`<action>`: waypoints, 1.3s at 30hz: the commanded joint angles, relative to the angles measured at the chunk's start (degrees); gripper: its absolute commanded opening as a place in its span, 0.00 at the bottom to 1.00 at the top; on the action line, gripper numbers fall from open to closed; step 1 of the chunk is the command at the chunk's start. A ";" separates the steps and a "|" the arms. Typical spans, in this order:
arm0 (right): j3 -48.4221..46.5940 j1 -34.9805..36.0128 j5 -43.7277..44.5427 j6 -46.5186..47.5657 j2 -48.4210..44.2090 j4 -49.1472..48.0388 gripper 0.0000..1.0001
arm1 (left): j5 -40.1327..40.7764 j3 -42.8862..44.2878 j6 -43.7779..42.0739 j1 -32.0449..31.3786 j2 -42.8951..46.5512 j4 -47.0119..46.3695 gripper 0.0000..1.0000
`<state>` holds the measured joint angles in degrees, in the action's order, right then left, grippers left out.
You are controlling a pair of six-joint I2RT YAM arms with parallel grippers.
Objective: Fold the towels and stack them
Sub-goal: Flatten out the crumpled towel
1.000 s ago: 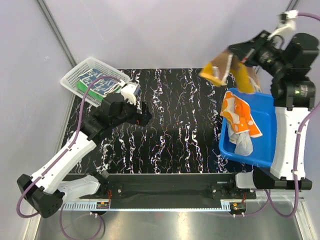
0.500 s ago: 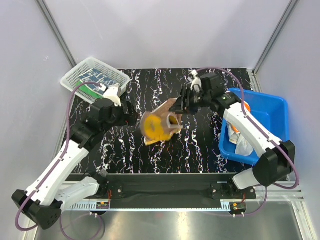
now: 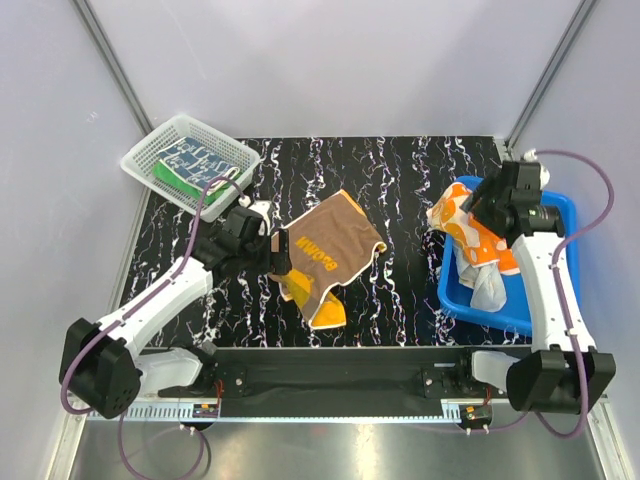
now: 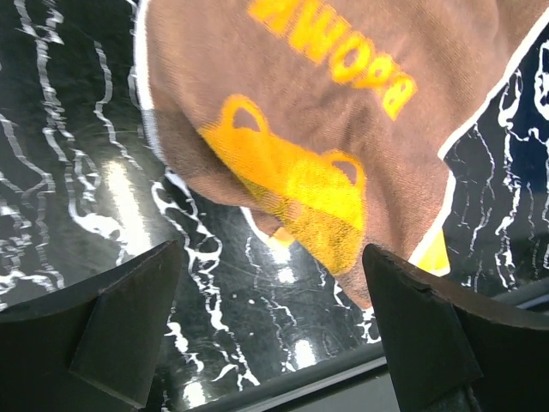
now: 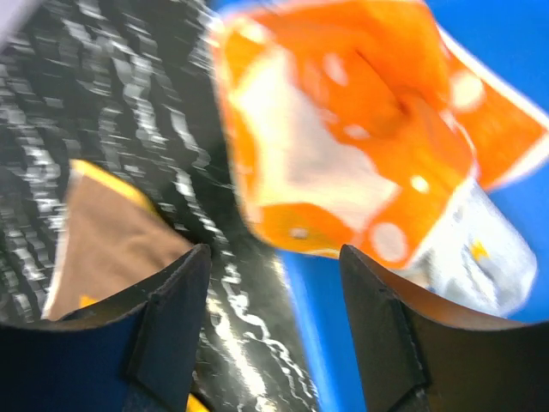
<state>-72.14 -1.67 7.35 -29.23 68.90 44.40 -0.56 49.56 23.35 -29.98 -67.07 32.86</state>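
Left gripper [image 3: 274, 254] stands wide, with nothing between its fingers [image 4: 129, 318]. It hangs low at the left edge of the brown towel [image 3: 330, 248]; whether it touches the cloth I cannot tell. Right gripper [image 3: 480, 212] is also parted and holds nothing. It hovers over the left rim of the tub [image 3: 545, 265], just above the orange towel [image 3: 468, 228].

The brown towel lies unfolded and rumpled in the middle of the table [image 3: 410, 175], brown side up. Yellow letters reading BROWN and part of a yellow bear face show on it. A yellow corner [image 3: 326, 312] is turned out at its near end.

The orange towel, with white prints, is bunched up and draped over the tub's left rim, partly hanging toward the table. A pale grey cloth [image 3: 489, 291] lies under it inside the tub, at the near side.

At the far left corner the basket [image 3: 139, 158] holds two folded towels, stacked. The navy towel [image 3: 198, 160] is on top and the green towel [image 3: 164, 174] shows beneath it at the near edge.

Both arms are well apart, the brown towel between them.
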 commanded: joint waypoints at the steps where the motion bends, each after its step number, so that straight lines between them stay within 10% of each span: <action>1: 6.91 -3.51 -3.04 -1.79 0.27 -2.55 0.70 | -3.92 0.53 1.52 0.01 -0.87 -5.70 0.92; 13: 18.61 -11.60 -6.30 -2.49 9.84 -18.64 0.52 | -0.59 2.12 0.99 0.09 -0.87 -5.61 0.92; 19: 19.14 -20.89 -4.55 -1.97 13.90 -19.09 0.14 | 2.23 1.68 2.05 0.09 -2.10 -6.49 0.91; 27: 14.75 -25.75 0.72 0.40 13.71 -16.02 0.11 | 3.90 1.33 2.31 0.01 -3.15 -7.11 0.91; 30: 12.73 -26.01 -3.38 1.11 11.00 -14.35 0.25 | 3.90 1.42 2.05 0.01 -3.07 -7.11 0.91; 32: 11.50 -25.93 -14.79 2.33 8.80 -13.74 0.55 | 3.46 0.89 1.87 0.09 -2.72 -8.07 0.92; 35: 8.95 -25.14 -18.34 5.06 7.22 -8.64 0.75 | 1.44 1.67 1.69 0.09 -3.50 -8.60 0.92; 39: 12.80 -25.13 -26.05 1.57 3.44 -9.41 0.84 | -0.93 2.29 1.52 0.01 -4.03 -9.22 0.92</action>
<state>-60.45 -27.09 -9.63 -26.44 75.64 33.34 0.89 49.54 25.10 -29.98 -70.61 27.11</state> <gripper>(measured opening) 0.820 0.912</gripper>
